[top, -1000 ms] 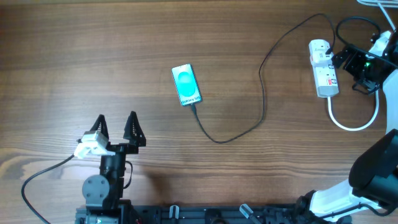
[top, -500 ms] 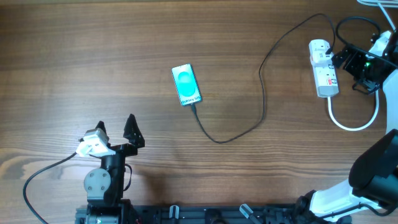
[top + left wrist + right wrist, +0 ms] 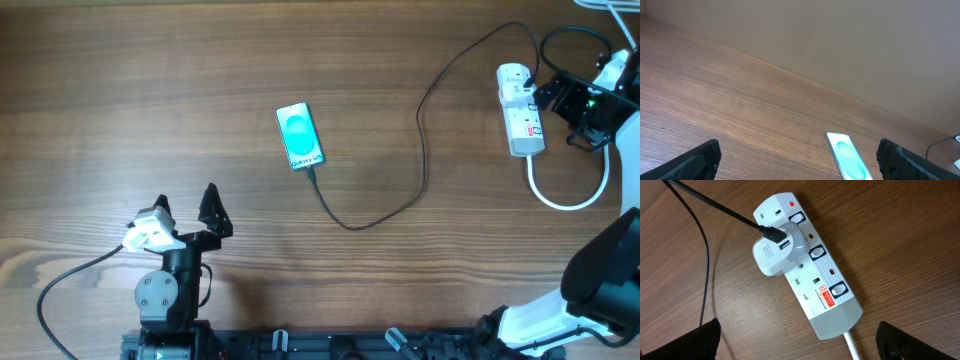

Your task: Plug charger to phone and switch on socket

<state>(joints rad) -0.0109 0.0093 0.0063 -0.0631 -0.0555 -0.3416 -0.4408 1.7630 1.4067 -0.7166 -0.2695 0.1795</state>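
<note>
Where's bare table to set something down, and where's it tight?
Biggest free patch: table left of the phone, beyond the left gripper. Smaller: between phone and the charger loop, and between that loop and the near edge. Crowded: far right, where socket, white cable and right gripper bunch together.

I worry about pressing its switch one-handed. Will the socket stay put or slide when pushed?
The socket lies flat and unheld on the smooth table, so a sideways push would probably slide it; a straight-down press likely would not. It looks like light plastic, and its thick white cable may tug it round.
</note>
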